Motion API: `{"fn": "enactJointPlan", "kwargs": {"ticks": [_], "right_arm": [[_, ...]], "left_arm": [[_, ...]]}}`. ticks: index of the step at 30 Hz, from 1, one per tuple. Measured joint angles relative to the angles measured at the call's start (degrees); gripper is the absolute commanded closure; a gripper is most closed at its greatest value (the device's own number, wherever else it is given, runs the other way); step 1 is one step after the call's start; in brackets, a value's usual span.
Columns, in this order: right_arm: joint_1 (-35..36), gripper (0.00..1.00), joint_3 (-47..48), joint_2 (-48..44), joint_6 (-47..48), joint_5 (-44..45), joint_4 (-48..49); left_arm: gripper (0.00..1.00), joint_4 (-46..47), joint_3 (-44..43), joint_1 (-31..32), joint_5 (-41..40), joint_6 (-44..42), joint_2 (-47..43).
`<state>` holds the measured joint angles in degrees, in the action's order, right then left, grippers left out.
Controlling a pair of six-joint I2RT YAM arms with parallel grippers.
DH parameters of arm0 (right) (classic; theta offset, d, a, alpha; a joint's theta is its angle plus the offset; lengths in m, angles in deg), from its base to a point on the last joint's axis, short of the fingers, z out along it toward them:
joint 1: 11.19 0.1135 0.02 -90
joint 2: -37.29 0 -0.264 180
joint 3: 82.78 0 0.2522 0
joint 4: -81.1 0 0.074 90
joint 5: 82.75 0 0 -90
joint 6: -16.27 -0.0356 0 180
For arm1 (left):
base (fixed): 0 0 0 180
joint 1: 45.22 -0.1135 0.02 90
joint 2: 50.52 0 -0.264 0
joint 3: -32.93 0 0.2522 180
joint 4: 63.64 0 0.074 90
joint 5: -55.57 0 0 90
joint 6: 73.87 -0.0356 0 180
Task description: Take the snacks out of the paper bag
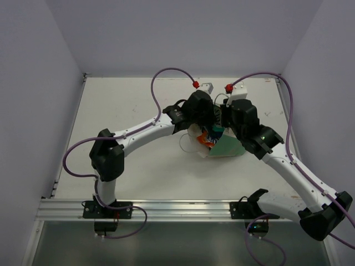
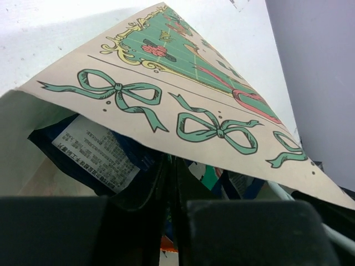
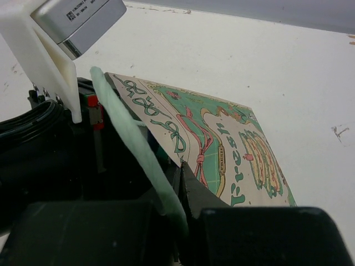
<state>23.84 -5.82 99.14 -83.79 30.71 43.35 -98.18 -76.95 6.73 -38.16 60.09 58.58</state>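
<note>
Top external shows the left hand (image 1: 209,127) and the right hand (image 1: 224,130) meeting tip to tip over the far middle of the table (image 1: 122,100), with the paper bag (image 1: 228,147) lying flat on its side just beneath both. The bag's long axis runs from the left hand's fingertips away under the right hand. Its open mouth faces the left hand and its closed bottom points past the right hand's wrist. A white string handle (image 1: 186,145) loops out on the table below the left hand. The snacks (image 1: 211,136) show as a cluster of blue, orange and teal at the mouth, between the two hands. In the left wrist view the bag's printed panel (image 2: 183,83), with its row of green bows, slopes like a roof above the fingers, which reach in under it. A dark blue packet (image 2: 94,155) with a white label lies just ahead and to the left of them, slanting down toward the fingertips. The left hand's fingers stand almost together with only a thin slit between. Whether that slit pinches a packet edge cannot be told. In the right wrist view the bag's pale mint cord handle runs straight down into the right hand, whose fingers are pressed together on it. The printed panel stretches away ahead and to the right of that hand, raised off the table.
</note>
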Motion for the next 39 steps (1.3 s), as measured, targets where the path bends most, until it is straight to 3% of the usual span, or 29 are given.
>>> {"fn": "enactJointPlan", "kwargs": {"ticks": [2, 10, 16, 21, 25, 28, 31, 36, 39], "right_arm": [[0.0, 1.00, -0.2, -0.1, 0.0, 0.0, 0.0], [0.2, 1.00, -1.0, -0.9, 0.0, 0.2, 0.7], [-0.2, 1.00, -1.7, -1.5, 0.0, 1.7, 1.4], [-1.0, 1.00, -2.4, -2.1, 0.0, 3.2, 1.6], [-1.6, 1.00, -3.1, -2.3, 0.0, 4.1, 1.9], [-1.7, 1.00, -3.3, -2.3, 0.0, 4.1, 2.3], [-1.7, 1.00, -3.4, -2.3, 0.1, 4.1, 2.3], [-1.7, 1.00, -3.4, -2.2, 0.2, 3.9, 2.4], [-1.7, 1.00, -3.4, -2.1, 0.2, 3.7, 2.4]], "left_arm": [[1.00, -0.1, 0.0, 0.0, -0.3, 0.0, 0.2], [1.00, -2.1, 0.0, 0.0, -1.3, -2.1, -0.8], [1.00, -7.9, 4.5, -1.0, -1.6, -6.3, -14.1], [1.00, -13.0, 6.9, -9.4, -0.9, -9.7, -29.9], [1.00, -15.2, 7.6, -16.7, -3.7, -13.7, -36.9], [1.00, -12.7, 13.3, -23.0, -3.9, -17.1, -39.6], [1.00, -7.9, 22.3, -29.4, -2.7, -19.7, -39.1], [1.00, -4.2, 29.4, -34.1, 0.3, -23.4, -26.8], [0.66, -3.7, 30.1, -36.0, 1.1, -24.3, -23.7]]}}
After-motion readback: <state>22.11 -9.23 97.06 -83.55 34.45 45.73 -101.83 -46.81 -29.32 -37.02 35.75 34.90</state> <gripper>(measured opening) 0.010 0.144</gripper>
